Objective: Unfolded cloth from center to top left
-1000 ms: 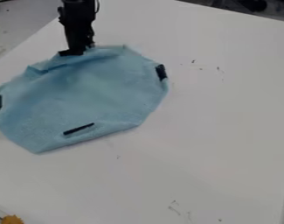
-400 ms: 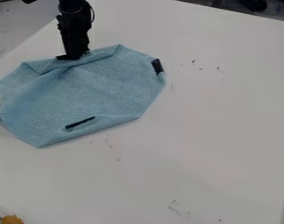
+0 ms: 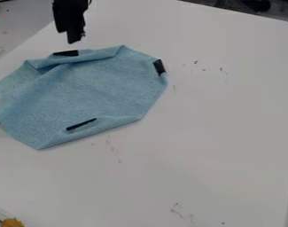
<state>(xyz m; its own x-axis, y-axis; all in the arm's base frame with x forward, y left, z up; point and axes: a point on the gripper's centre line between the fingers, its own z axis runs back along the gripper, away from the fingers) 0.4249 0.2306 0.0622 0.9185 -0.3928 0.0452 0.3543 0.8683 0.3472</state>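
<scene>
The black gripper [image 3: 75, 41] hangs just above the far edge of the cloth near the upper left, apart from it, with a strip of white table between them. A light blue cloth [image 3: 95, 91] lies spread on the left and upper left of the table, its left end at the view's edge. Black patches mark its far, right, left and near edges. Its far edge is creased, with a fold running down toward the left, and its near edge is slightly turned.
The white table [image 3: 211, 133] bears small dark marks on the right and near the front. An orange-yellow object [image 3: 12, 222] sits at the bottom left corner. Dark items stand beyond the table's far edge at the top right.
The gripper was at the cloth's far edge and has risen off it. Earlier the cloth shifted slightly up and left; its far black patch now shows uncovered.
</scene>
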